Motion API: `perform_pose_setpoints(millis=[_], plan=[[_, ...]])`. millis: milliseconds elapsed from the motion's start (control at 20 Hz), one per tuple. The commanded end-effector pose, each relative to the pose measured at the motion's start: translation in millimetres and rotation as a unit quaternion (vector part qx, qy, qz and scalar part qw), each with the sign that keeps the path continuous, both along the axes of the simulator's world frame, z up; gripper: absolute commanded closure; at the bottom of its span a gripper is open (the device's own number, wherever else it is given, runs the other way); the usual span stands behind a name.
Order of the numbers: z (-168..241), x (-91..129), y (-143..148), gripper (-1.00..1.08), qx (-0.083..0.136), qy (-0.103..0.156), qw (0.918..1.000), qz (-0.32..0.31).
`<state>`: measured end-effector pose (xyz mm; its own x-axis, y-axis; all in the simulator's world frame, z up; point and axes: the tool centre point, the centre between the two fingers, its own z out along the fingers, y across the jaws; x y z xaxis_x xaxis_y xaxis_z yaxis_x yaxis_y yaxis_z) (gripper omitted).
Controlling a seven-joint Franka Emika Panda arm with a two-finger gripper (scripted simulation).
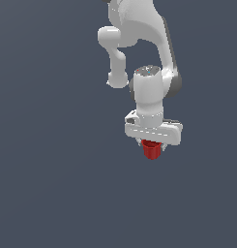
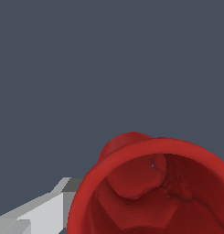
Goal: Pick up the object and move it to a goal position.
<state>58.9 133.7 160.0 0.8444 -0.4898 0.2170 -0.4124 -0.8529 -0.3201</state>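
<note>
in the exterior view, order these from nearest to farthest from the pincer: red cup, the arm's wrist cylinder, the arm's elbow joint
1. red cup: right at the pincer, just beneath the hand.
2. wrist cylinder: directly above the pincer.
3. elbow joint: highest, toward the exterior view's left.

We see the cup directly below the gripper, its upper part tucked between the fingers. The arm rises above the gripper. In the wrist view, one finger sits beside the cup's rim.
</note>
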Motion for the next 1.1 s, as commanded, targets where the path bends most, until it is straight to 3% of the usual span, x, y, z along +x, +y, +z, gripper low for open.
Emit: perform_pose_setpoints(millis=[0, 500, 1050], plan=[[27.3, 15.7, 10.9, 1.08, 0.013, -0.036, 0.9991, 0.019], [120.4, 47.3, 46.0, 1.08, 0.057, -0.146, 0.9839, 0.085], [199.0, 53.3, 70.1, 1.08, 0.093, -0.231, 0.9589, 0.136]])
